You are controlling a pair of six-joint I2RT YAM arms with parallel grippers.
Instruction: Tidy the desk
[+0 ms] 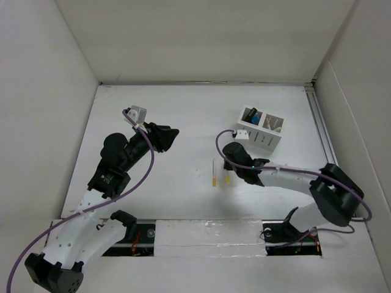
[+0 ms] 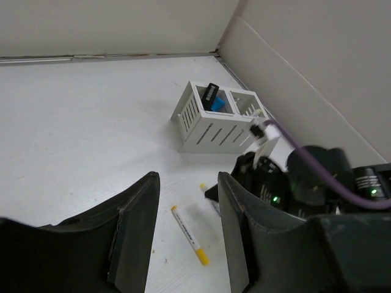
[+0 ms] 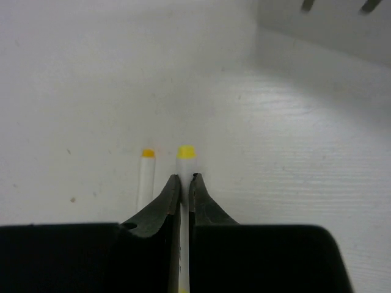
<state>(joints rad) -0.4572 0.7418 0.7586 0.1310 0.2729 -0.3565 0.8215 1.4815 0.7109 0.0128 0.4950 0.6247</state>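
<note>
Left marker [image 1: 213, 174] and right marker [image 1: 227, 177] side by side mid-desk [image 1: 177, 116], organizer box [image 1: 261, 129] behind-right of them, right gripper [image 3: 184, 181] clamped on the right marker, left gripper [image 2: 188, 183] well off left.

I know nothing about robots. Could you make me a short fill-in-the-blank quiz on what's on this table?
1. The right gripper is shut on a marker with a ____ tip.
2. Beside it on the desk lies ____ other marker.
3. The left gripper has its jaws ____.
4. The organizer stands nearer the ____ arm.
Missing words: yellow; one; open; right.
</note>
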